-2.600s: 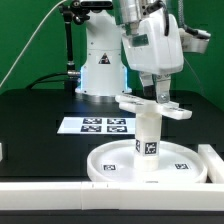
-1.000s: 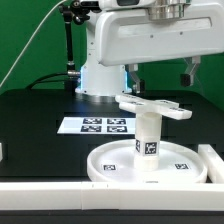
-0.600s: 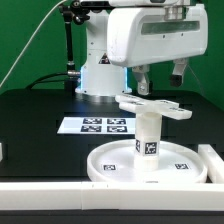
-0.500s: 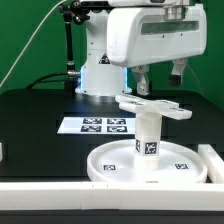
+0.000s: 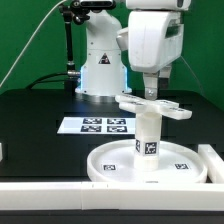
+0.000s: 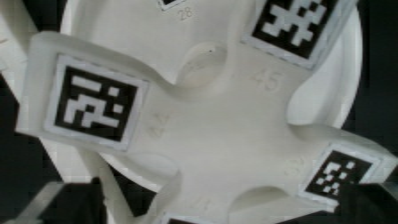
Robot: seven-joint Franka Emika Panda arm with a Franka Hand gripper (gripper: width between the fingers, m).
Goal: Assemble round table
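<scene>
Well, from the exterior view's left, the marker board (image 5: 100, 125) lies on open black table (image 5: 35, 120), then the round disc (image 5: 125, 175) carries the upright leg (image 5: 148, 135) capped by the cross-shaped base (image 5: 152, 106), my gripper (image 5: 151, 93) hovering close above it, its fingers open, and the white frame (image 5: 213, 160) hems the right edge.

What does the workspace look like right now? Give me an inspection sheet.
Surface: black table, marker board lying flat.
Job's things: leg upright on round disc; cross base atop leg.
Clutter: nothing seen.
Grippers: pincer right over cross base; open.
Cables: thin cable at exterior view's left.
Surroundings: green backdrop, white border frame.
</scene>
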